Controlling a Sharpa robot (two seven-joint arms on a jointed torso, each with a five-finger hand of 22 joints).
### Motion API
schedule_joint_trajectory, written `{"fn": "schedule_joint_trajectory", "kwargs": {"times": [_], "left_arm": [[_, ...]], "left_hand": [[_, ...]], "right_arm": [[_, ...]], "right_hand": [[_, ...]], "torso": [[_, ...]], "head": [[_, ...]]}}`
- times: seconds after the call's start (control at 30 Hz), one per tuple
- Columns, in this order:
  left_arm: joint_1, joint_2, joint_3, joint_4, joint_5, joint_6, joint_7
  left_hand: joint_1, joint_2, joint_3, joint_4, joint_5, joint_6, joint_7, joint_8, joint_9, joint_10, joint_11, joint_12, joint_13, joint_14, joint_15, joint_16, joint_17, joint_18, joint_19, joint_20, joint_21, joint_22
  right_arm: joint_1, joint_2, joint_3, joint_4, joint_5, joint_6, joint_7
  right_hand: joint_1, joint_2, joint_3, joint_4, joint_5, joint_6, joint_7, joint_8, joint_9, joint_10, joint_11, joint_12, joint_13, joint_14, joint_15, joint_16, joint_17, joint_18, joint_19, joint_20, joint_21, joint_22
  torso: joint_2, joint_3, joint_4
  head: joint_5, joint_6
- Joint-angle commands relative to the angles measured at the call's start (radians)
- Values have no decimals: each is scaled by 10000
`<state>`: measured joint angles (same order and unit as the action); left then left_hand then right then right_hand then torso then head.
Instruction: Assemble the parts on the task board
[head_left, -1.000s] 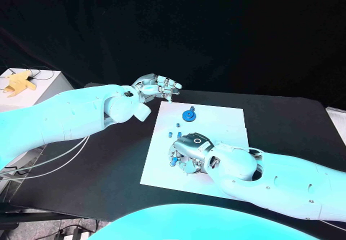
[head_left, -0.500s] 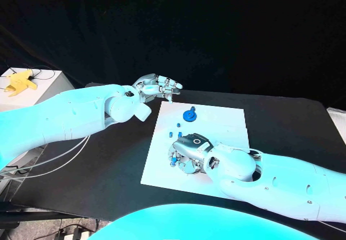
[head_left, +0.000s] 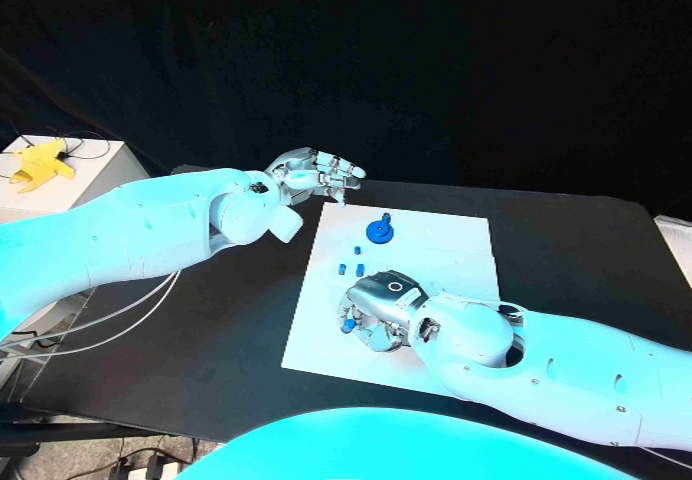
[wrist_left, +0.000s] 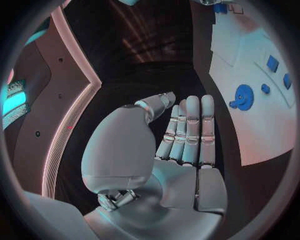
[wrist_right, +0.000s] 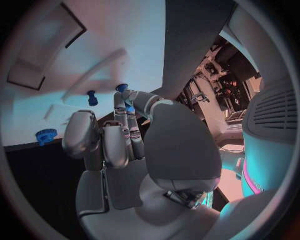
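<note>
Right hand held still over task board, pinching blue part, left hand flat, holding nothing

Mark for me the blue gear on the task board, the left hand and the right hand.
blue gear (head_left: 378, 231), head view, on its round face.
left hand (head_left: 315, 172), head view, on the palm.
right hand (head_left: 378, 300), head view, on its back.

The board is plain white with no pattern, lying on a black table. A blue round wheel-like part sits beyond the silver right hand — smaller blue pieces lie just past its fingers. The left hand is silver too — its arm white.
</note>
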<state>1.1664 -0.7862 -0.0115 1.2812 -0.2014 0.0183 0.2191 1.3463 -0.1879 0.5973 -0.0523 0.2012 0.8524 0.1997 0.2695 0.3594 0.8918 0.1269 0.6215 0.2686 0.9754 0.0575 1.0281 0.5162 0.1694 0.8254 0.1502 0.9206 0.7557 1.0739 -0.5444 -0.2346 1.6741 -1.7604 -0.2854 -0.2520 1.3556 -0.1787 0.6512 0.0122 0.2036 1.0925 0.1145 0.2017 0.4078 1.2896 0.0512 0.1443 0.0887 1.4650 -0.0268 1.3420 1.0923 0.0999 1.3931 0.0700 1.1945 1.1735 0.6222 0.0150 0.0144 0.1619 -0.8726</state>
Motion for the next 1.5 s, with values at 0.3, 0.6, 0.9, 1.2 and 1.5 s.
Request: {"fn": "schedule_joint_trajectory", "kwargs": {"times": [0.3,0.6,0.9,1.2,1.5], "left_arm": [[8,24,5,15,29,216,-16],[8,20,5,23,26,214,-32],[8,2,4,28,25,216,-50],[8,-16,3,33,22,236,-75],[8,-36,1,39,13,282,-108]], "left_hand": [[-6,63,-75,7,46,-63,-19,57,-20,-88,16,42,-22,-32,14,-44,-19,141,37,57,-66,-22],[-6,63,-75,7,46,-63,-19,57,-20,-88,16,42,-22,-32,14,-44,-19,141,37,57,-66,-22],[-6,63,-75,7,46,-63,-19,57,-20,-88,16,42,-22,-32,14,-44,-19,141,37,57,-66,-22],[-6,63,-75,7,46,-63,-19,57,-20,-88,16,42,-22,-32,14,-44,-19,141,37,57,-66,-22],[-6,63,-75,7,46,-63,-19,57,-20,-88,16,42,-22,-32,14,-44,-19,141,37,57,-66,-22]], "right_arm": [[-25,90,-14,-141,52,658,55],[-25,216,-23,-331,215,1252,1],[-25,152,-28,-318,147,716,-218],[-25,47,-28,-264,88,334,-389],[-25,-81,-28,-152,53,-309,-448]], "right_hand": [[-153,203,-147,-100,-39,-240,129,383,741,-195,54,-263,-25,107,25,-46,-82,-37,-89,46,-204,-198],[-335,340,-319,-224,-1434,-843,273,-63,606,-744,263,-668,-98,-61,210,-203,-425,71,-386,228,-755,-633],[-484,-8,-439,-272,-1309,-1253,283,-393,450,-1080,325,-739,-163,-122,268,-204,-485,103,-452,291,-921,-736],[-560,-251,-533,-264,-1236,-1473,255,-548,375,-1341,367,-735,-191,-197,303,-253,-610,138,-538,321,-1115,-883],[-599,-663,-1118,-141,-768,-1819,126,-799,255,-2221,516,-546,-190,-575,450,-513,-1202,287,-961,451,-1951,-1547]], "torso": [[1,-1,-1],[15,2,7],[1,1,-2],[-1,2,-4],[-3,1,-4]], "head": [[-22,0],[-15,0],[-17,0],[-30,0],[-44,0]]}}
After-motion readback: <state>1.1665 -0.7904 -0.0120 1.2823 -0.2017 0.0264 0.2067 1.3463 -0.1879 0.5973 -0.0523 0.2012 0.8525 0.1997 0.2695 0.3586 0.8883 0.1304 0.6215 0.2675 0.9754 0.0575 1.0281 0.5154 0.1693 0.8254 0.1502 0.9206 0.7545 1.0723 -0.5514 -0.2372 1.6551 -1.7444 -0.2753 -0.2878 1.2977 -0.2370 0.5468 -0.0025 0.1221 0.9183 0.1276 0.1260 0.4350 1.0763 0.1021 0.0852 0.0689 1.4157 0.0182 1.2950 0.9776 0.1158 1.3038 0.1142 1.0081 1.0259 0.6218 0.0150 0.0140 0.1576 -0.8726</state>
